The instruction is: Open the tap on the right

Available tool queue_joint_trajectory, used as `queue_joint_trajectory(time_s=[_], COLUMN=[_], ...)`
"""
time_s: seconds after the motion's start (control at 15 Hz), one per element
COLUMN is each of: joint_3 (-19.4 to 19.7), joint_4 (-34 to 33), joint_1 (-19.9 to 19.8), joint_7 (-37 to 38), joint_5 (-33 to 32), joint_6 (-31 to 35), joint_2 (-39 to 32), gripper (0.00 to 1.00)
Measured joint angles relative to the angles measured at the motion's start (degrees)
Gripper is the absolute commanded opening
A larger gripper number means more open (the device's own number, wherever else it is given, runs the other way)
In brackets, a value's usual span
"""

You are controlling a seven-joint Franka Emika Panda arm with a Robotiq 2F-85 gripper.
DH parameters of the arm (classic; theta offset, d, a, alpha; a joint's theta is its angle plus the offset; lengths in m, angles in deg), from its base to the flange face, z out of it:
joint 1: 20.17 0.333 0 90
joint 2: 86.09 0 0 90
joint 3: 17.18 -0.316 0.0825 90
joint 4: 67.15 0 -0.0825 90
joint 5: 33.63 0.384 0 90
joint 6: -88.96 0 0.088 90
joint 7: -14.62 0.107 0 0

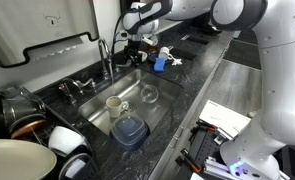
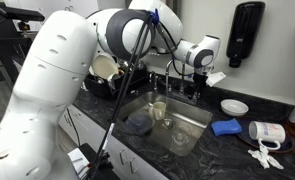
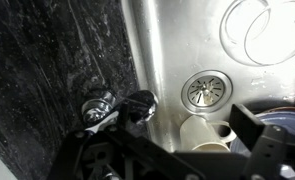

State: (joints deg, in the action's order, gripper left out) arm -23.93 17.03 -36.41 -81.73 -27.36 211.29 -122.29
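Dark stone counter (image 1: 192, 75) carried the tap (image 1: 104, 55) at the sink's (image 1: 137, 75) back edge. Gripper (image 1: 137, 42) hovered just beside it, jaws spread wide and empty; in the wrist view one fingertip (image 3: 139, 103) lay near a chrome handle (image 3: 95, 108).

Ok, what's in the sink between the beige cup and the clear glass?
The drain lies between the cup and the glass; around it is only bare sink floor, shown in the wrist view.
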Motion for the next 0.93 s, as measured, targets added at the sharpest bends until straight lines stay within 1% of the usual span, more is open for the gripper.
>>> queue_joint_trajectory(time_s=[0.33,0.47,0.6,0.8,0.93], joint_3=[-0.08,0.00,1.16,3.85,4.79], joint_4=[0.00,0.00,0.00,0.07,0.11], joint_1=[0.02,0.10,0.98,3.07,4.02], joint_7=[-3.71,-3.86,-1.60,4.05,6.76], joint_5=[2.20,2.26,1.21,-2.13,-3.91], joint_6=[-1.55,-1.68,-1.12,1.09,2.19], joint_2=[-0.22,-0.22,-0.21,-0.08,0.41], gripper=[1.00,1.00,1.00,1.00,1.00])
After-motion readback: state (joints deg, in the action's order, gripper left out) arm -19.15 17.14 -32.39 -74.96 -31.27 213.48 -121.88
